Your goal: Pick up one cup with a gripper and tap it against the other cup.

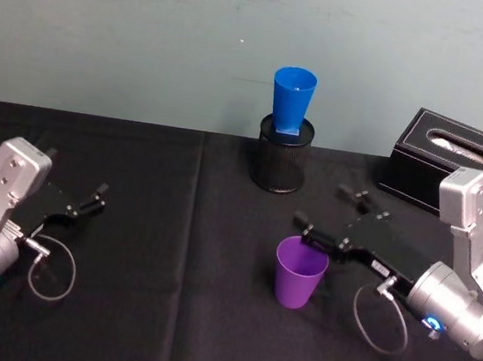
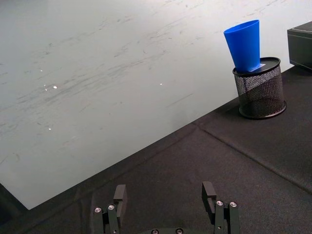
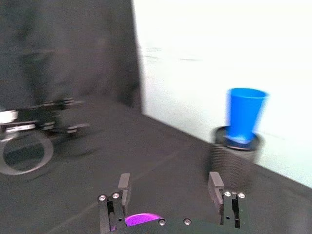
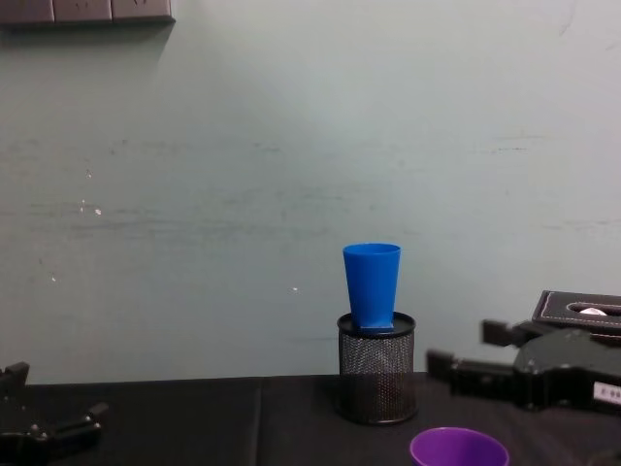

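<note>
On the left of the black cloth-covered table (image 1: 129,219), the left arm's black two-finger gripper (image 1: 94,195) lies low and idle; its wrist view shows the two fingers (image 2: 120,195) standing wide apart with nothing between them, a thing the head view leaves hard to judge.

Further right, at the far middle of the table by the pale wall, a black wire-mesh pen holder (image 1: 282,160) stands upright. The bright blue tapered plastic cup (image 1: 292,102) sits base-down on top of it, rim up. The chest view shows it from the side, the blue cup (image 4: 372,285) rising well above the mesh holder (image 4: 376,369), and the left wrist view shows the cup (image 2: 244,45) standing on top of the holder (image 2: 260,87).

Nearer and just right of centre, the purple tapered plastic cup (image 1: 299,272) stands upright on the cloth, mouth open upward. The slim black right gripper (image 1: 324,216) on its silver arm reaches leftward just above and beyond the purple cup's rim, fingers spread wide and gripping nothing. In the right wrist view the purple rim (image 3: 142,220) shows between the open fingers (image 3: 123,185). The chest view catches only the purple rim (image 4: 459,449) at its lower edge, the gripper (image 4: 466,349) above it.

At the far right sits a black rectangular tissue box (image 1: 457,164).
</note>
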You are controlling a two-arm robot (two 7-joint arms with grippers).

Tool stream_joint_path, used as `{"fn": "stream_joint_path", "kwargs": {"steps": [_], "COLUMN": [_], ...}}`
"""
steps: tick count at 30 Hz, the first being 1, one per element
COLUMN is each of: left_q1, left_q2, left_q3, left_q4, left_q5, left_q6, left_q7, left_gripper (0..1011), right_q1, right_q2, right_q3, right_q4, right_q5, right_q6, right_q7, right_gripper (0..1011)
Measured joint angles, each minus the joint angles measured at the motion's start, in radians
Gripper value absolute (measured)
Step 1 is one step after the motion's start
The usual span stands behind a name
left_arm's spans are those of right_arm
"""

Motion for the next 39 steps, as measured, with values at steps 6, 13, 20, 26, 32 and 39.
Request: {"fn": "stream_joint_path", "kwargs": {"steps": [6,13,20,26,32,39], "left_q1": [0.000,0.000,0.000,0.000,0.000,0.000], "left_q2": [0.000,0.000,0.000,0.000,0.000,0.000], "left_q3": [0.000,0.000,0.000,0.000,0.000,0.000], "left_q4": [0.000,0.000,0.000,0.000,0.000,0.000], "left_q5": [0.000,0.000,0.000,0.000,0.000,0.000], "left_q6": [0.000,0.000,0.000,0.000,0.000,0.000], "left_q7": [0.000,0.000,0.000,0.000,0.000,0.000], "left_gripper": [1011,1011,1011,1011,1011,1011], "right_q1": [-0.038,-0.048,-0.040,-0.034,-0.034,-0.035], "right_q2": [-0.046,-0.095,-0.121,-0.128,-0.126,-0.126], "right_q3": [0.052,0.089,0.103,0.111,0.109,0.108], "right_q4": [-0.034,-0.013,0.028,0.043,0.041,0.038], "right_q5": [-0.088,-0.157,-0.184,-0.183,-0.183,-0.183], "right_q6": [0.064,0.128,0.141,0.145,0.144,0.143], "right_q7": [-0.242,-0.409,-0.439,-0.422,-0.423,-0.424], "right_gripper": [1000,1000,1000,1000,1000,1000]}}
